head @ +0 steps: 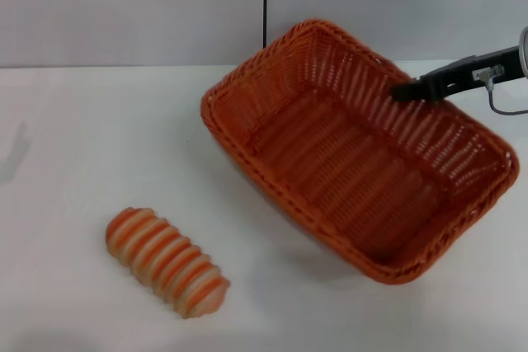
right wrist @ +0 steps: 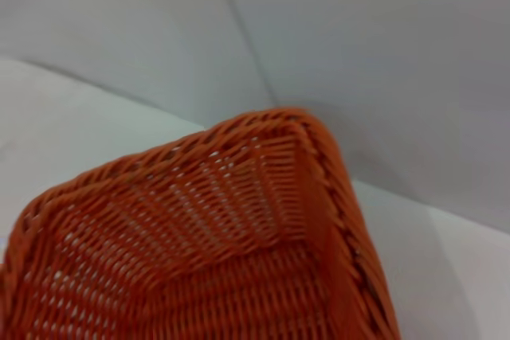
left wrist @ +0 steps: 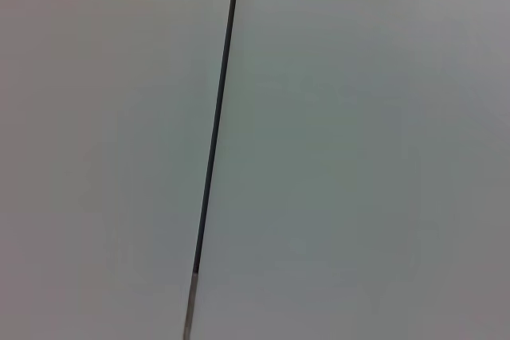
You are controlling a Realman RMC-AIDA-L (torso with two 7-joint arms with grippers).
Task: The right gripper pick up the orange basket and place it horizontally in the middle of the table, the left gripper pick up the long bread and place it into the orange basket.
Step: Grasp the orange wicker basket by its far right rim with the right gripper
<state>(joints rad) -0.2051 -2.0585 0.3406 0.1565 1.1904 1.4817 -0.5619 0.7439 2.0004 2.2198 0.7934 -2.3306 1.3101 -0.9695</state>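
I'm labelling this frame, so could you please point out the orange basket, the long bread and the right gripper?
orange basket [head: 247,162]: head view, on its braided rim nearest the bread.
long bread [head: 167,262]: head view, on the middle of its striped top.
right gripper [head: 406,91]: head view, at its black tip by the basket's far rim.

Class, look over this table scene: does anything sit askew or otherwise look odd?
Yes. The orange basket sits skewed on the table and looks tipped, its far rim raised where the right pincer meets it. The striped bread lies outside it, apart, towards the left. Nothing looks spilled or damaged.
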